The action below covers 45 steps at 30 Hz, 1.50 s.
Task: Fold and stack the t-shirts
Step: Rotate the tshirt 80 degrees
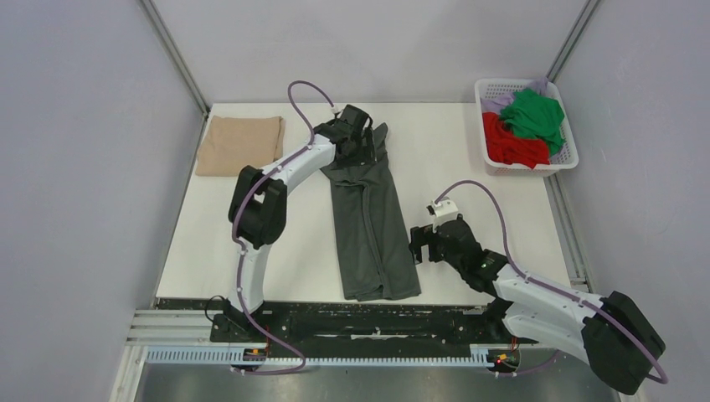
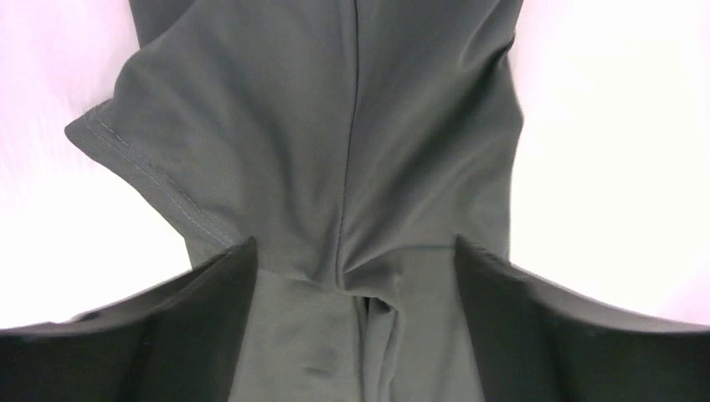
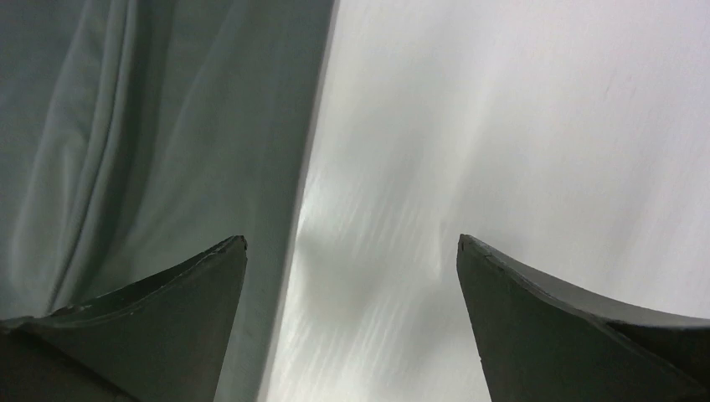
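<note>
Dark grey t-shirt (image 1: pixel 373 226): lies on the white counter (image 1: pixel 502 218), about mid-width. It is folded lengthwise into a long narrow strip that runs from the far part of the counter to the near edge. The near end is square and flat; the far end is rumpled under the left arm. The left wrist view shows a stitched sleeve hem (image 2: pixel 142 163) turned out to one side and a fold line running straight down the cloth.

Left claw (image 1: pixel 358 134): sits over the far end of the strip. In its own camera the two fingers (image 2: pixel 209 293) stand well apart, with grey cloth filling the gap and a small pucker bunched between them. Neither pad presses on that pucker; nothing is gripped.

Right claw (image 1: pixel 421 243): spread fully wide, empty, low over the counter just beside the right edge of the strip, toward its near half. In its own camera one finger (image 3: pixel 167 310) sits above the shirt's edge and the other above bare counter.

Surroundings: a beige-tan t-shirt (image 1: pixel 240 144), folded to a flat rectangle, at the far left corner, apart from the grey one. A white lattice basket (image 1: pixel 572 142) at the far right corner holds green (image 1: pixel 533 115), red (image 1: pixel 512 144) and lilac (image 1: pixel 498 102) t-shirts, loosely heaped. The left arm crosses above the strip's far end and hides part of it from above.
</note>
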Available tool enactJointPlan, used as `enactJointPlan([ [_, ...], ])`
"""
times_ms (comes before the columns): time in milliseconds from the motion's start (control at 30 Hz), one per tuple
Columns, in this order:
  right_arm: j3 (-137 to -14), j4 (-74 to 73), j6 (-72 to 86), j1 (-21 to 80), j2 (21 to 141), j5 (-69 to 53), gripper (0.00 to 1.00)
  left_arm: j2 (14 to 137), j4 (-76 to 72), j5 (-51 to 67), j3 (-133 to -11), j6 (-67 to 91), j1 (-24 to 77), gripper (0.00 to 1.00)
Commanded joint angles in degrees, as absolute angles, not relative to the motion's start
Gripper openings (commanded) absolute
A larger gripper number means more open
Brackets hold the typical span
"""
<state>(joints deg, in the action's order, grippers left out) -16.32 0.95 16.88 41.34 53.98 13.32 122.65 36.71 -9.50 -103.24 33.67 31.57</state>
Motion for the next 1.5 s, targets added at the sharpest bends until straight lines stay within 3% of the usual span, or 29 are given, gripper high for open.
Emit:
enactJointPlan([
  [0, -23.3, 8.2, 15.73, 40.02, 57.38, 13.37, 0.98, 121.26, 33.78, -11.3, -105.34, 31.1, 31.03, 1.0],
  [267, -50.06, 10.6, 13.94, 33.37, 81.6, 11.22, 0.97, 123.72, 25.82, -2.22, -111.61, 32.09, 24.18, 1.0],
  [400, -64.39, 10.85, 12.48, 30.78, 96.15, 9.35, 0.9, 130.74, 25.46, 4.12, -119.22, 35.11, 20.05, 1.0],
  [633, -88.69, 9.87, 11.78, 27.03, 119.2, 3.5, 0.68, 142.82, 19.76, 12.08, -129.82, 41.04, 17.49, 1.0],
  [867, -107.87, 5.1, 8.51, 25.76, 135.51, -4.0, 0.63, 147.4, 17.4, 12.61, -131.13, 43.57, 17.15, 1.0],
  [1200, -109.54, 1.49, 5.94, 24.08, 140.47, -0.42, 0.63, 149.28, 19.41, 11.04, -130.52, 45.08, 16.41, 1.0],
  [1367, -109.3, 0.14, 3.21, 23.5, 140.46, 2.67, 0.55, 149.24, 20.8, 10.1, -130.52, 44.94, 16.3, 1.0],
  [1467, -109.03, -1.68, 1.36, 23.27, 140.48, 3.04, 0.43, 149.28, 21.39, 9.56, -130.52, 44.73, 16.26, 1.0],
])
